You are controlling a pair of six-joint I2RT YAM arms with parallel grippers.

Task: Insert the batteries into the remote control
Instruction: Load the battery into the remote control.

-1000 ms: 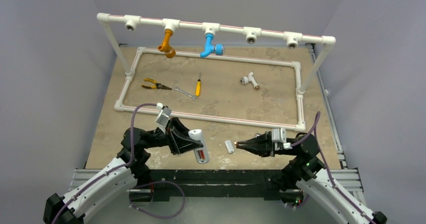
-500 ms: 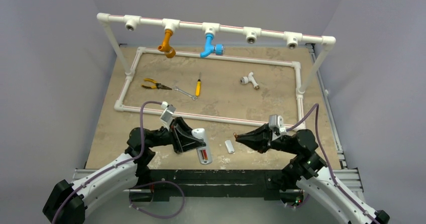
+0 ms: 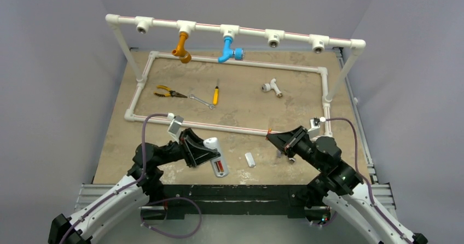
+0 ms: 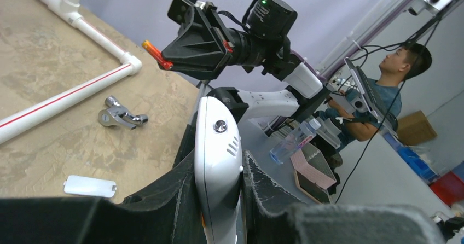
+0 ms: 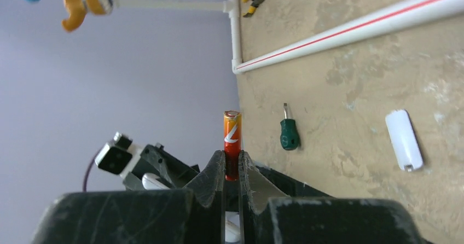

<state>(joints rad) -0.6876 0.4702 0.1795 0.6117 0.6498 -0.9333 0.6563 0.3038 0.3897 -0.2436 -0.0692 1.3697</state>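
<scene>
Left gripper [image 3: 203,152]: squeezed tight on the remote control [image 3: 217,159], just left of the white lid [image 3: 250,159].
Right gripper [image 3: 272,137]: pinching one orange battery [image 3: 268,133], in the air, right of the lid.

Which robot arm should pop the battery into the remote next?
The right arm. Its jaws are shut on a battery, held up off the table. The left arm is busy: its jaws clamp the remote, so it probably just needs to hold that steady.
</scene>
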